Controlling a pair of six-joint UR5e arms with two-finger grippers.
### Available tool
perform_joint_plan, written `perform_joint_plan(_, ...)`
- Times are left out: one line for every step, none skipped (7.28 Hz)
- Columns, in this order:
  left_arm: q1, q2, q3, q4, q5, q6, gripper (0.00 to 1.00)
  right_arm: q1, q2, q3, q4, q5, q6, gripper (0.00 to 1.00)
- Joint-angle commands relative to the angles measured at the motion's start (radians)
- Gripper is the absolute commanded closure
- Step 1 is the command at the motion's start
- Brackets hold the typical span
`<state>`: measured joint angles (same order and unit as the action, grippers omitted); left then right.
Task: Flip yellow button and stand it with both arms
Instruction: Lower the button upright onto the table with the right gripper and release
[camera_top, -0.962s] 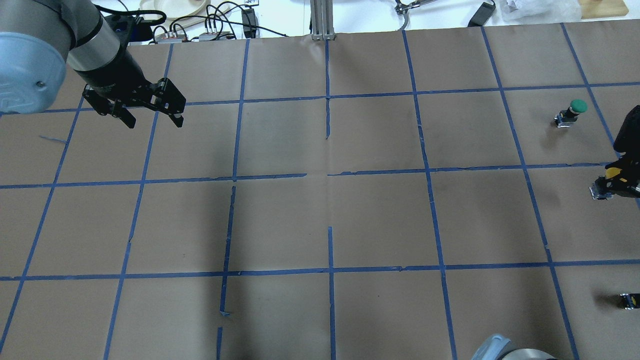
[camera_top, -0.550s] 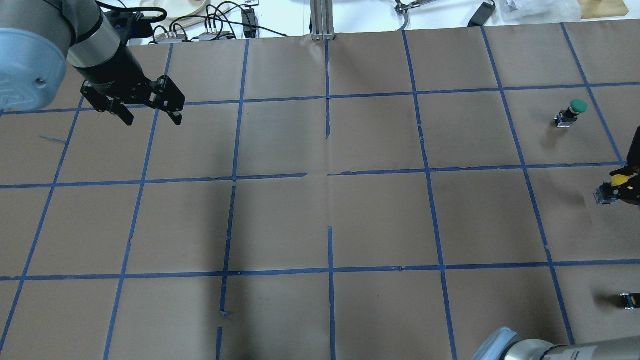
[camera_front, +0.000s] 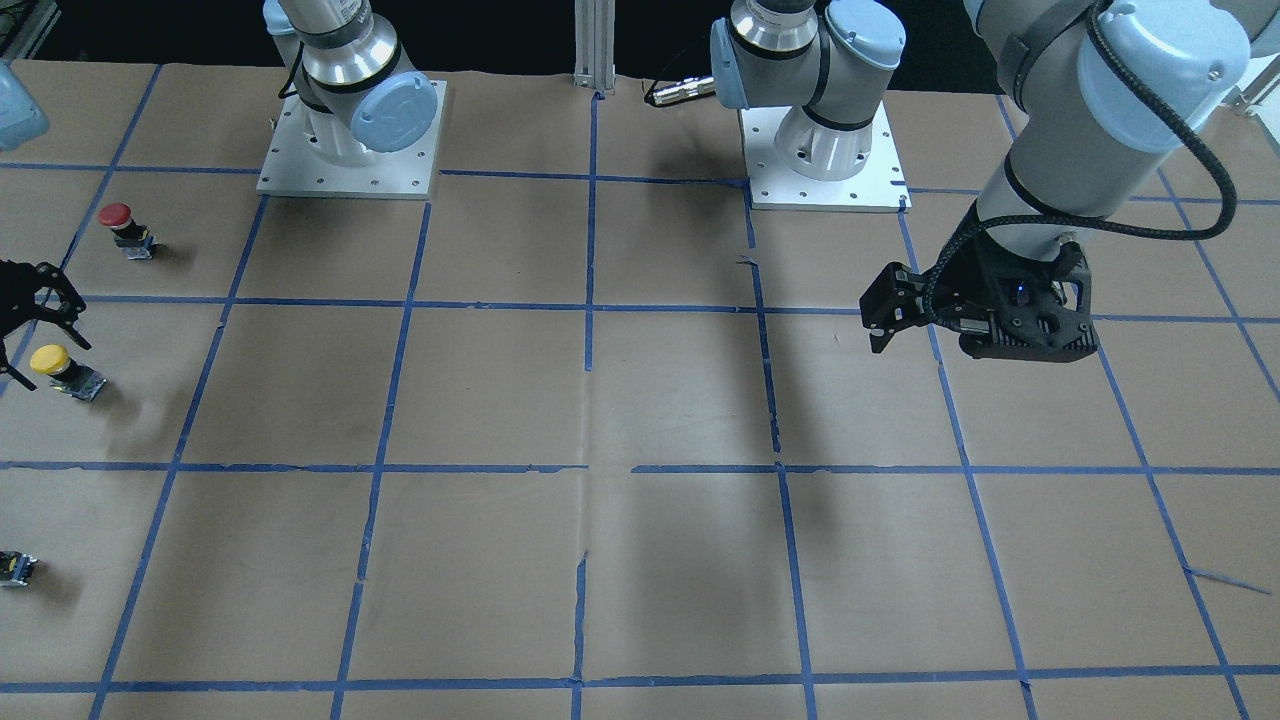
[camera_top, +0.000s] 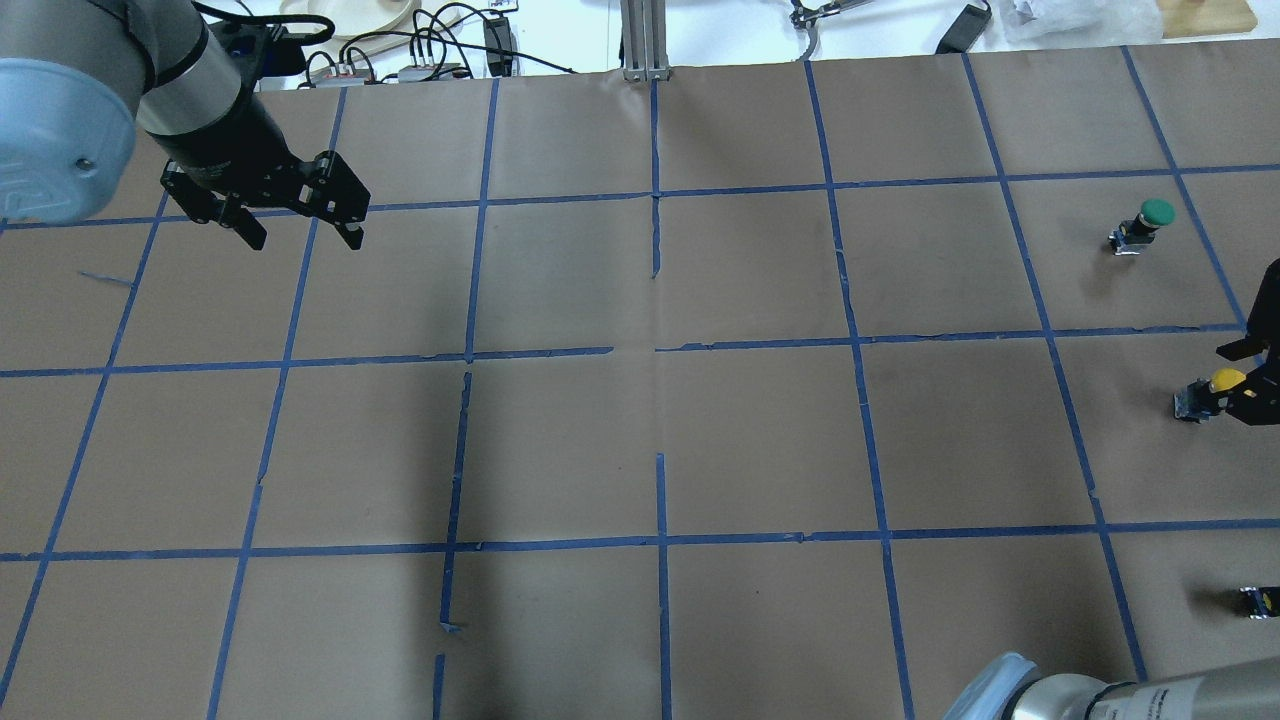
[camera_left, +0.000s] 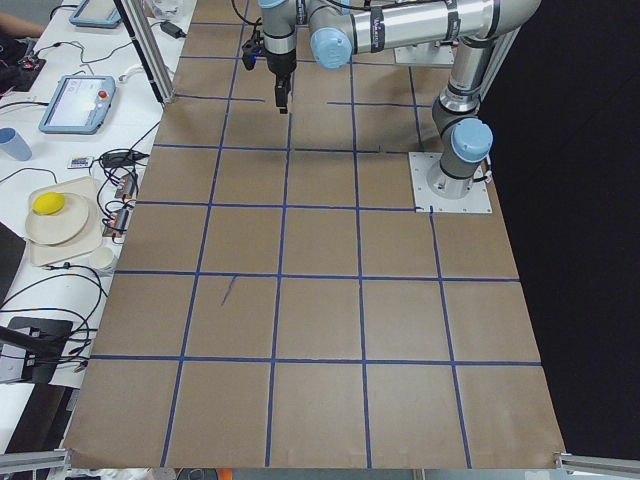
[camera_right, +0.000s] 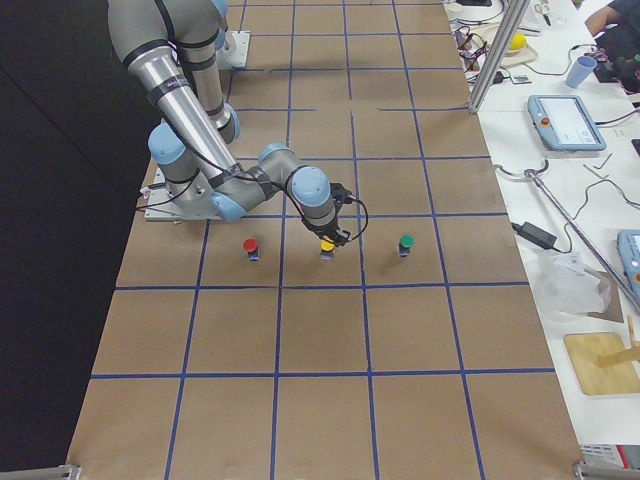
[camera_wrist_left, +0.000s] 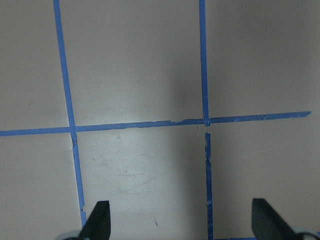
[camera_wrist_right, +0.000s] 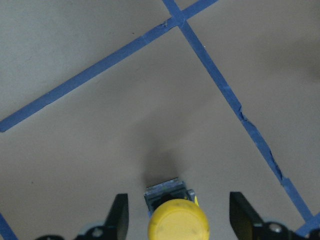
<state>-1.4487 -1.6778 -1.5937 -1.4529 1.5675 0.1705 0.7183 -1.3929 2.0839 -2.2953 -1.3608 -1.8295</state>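
Straddling the yellow button (camera_wrist_right: 177, 222), the right gripper (camera_wrist_right: 180, 215) has its fingers (camera_wrist_right: 119, 216) spread wide. One finger is on each side of the cap, and neither touches it as far as the wrist view shows. The button sits on the paper near the table's right edge, inside a taped square, directly under this gripper. Its long axis runs about vertical, in line with the gripper's approach: cap up toward the wrist camera, dark body and base down on the table. By that it seems to stand as the task wants. Any regrasp would be a straight drop, with the jaws closing across the collar under the cap. Further out in the same row, well apart on either side, stand the red button (camera_front: 118, 222) and the green button (camera_top: 1150, 215). Far across the table the left gripper (camera_top: 305, 240) hangs above bare paper, its fingers likewise apart. It is much the farther of the two from the button.
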Motion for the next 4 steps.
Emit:
perform_joint_plan(0.001, 0.000, 0.001, 0.000, -0.006, -0.002, 0.00, 0.004, -0.026, -0.027, 0.014, -0.008, 0.116, 0.00)
perform_joint_plan(0.001, 0.001, 0.001, 0.000, -0.004, -0.002, 0.00, 0.004, -0.014, -0.027, 0.013, -0.011, 0.112, 0.01)
perform_joint_plan(0.001, 0.001, 0.001, 0.000, -0.003, -0.023, 0.00, 0.004, 0.004, -0.028, 0.011, -0.014, 0.105, 0.07)
perform_joint_plan(0.001, 0.001, 0.007, 0.000, -0.006, -0.064, 0.00, 0.004, 0.003, -0.034, 0.011, -0.023, 0.113, 0.06)
